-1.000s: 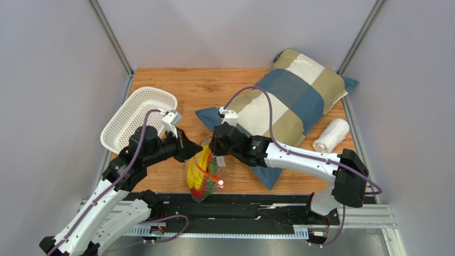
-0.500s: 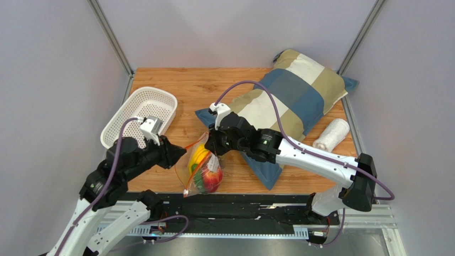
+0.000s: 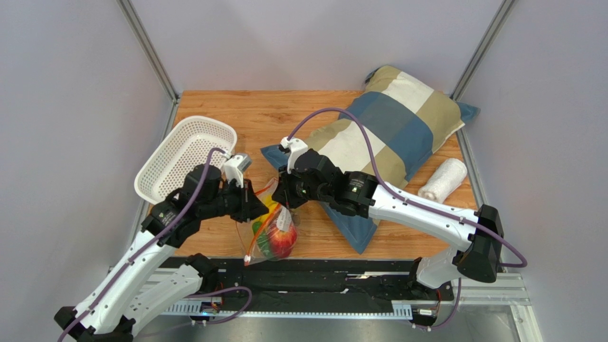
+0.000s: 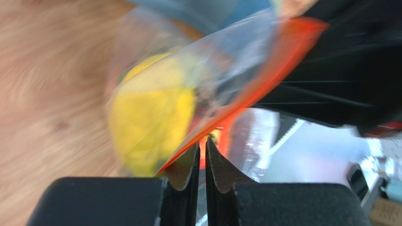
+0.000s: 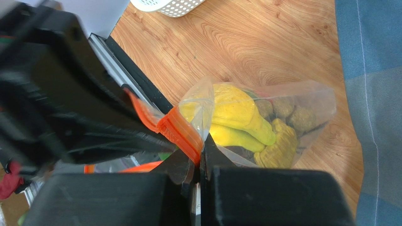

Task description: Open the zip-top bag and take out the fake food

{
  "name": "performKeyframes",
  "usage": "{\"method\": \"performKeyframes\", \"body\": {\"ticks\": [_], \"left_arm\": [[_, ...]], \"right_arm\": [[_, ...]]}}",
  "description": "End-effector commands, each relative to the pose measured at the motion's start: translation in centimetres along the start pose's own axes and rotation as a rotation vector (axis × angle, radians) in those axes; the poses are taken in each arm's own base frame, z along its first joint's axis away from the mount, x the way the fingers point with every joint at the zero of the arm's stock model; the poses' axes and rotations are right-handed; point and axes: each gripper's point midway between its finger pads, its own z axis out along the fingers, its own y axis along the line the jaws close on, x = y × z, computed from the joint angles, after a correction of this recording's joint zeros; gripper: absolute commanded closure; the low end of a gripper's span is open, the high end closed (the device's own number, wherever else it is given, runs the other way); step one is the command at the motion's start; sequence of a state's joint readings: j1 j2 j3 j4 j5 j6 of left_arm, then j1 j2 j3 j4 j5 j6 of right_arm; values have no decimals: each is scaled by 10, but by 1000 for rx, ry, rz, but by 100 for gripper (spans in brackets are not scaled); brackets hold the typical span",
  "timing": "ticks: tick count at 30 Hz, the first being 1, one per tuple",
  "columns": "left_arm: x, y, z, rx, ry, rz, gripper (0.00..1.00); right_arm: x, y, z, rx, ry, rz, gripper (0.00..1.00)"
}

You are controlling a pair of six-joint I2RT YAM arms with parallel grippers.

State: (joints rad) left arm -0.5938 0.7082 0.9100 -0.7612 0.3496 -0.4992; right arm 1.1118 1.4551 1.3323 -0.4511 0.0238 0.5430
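Right gripper (image 5: 199, 157) is clamped shut on the orange zipper strip (image 5: 181, 134) of the zip-top bag (image 5: 283, 94), which hangs just below it. The left gripper (image 4: 201, 150) — drawn away half a second ago — is back beside it, jaws shut, grip uncertain, so pulling the mouth apart looks next. Inside, the fake food: one banana (image 5: 236, 113) bunch, one grape bunch (image 5: 292, 115), one red apple (image 3: 284, 241) visible.

Wooden table (image 3: 271, 117) bears white basket (image 3: 187, 142), patchwork pillow (image 3: 392, 132), rolled towel (image 3: 442, 179).
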Motion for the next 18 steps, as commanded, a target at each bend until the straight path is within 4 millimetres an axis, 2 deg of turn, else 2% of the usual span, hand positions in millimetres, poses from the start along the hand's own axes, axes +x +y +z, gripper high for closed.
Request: {"method": "performKeyframes", "body": {"ticks": [1, 5, 6, 8, 12, 15, 18], "left_arm": [[7, 36, -8, -199, -30, -70, 88], [12, 48, -16, -260, -79, -100, 86], [13, 52, -17, -284, -91, -136, 80], [20, 54, -14, -280, -85, -164, 74], [32, 42, -2, -190, -26, -193, 69], [45, 47, 4, -199, 28, -200, 63], [45, 45, 5, -195, 47, -202, 57]], "right_arm": [[-36, 24, -16, -86, -116, 19, 100], [-36, 24, -19, -89, -120, 18, 100], [-36, 24, -19, -89, -121, 16, 100], [-39, 26, -21, -96, -132, 18, 100], [-39, 33, -24, -134, -129, 22, 100], [-41, 33, -23, -128, -136, 25, 100], [-42, 35, -22, -139, -136, 28, 100]]}}
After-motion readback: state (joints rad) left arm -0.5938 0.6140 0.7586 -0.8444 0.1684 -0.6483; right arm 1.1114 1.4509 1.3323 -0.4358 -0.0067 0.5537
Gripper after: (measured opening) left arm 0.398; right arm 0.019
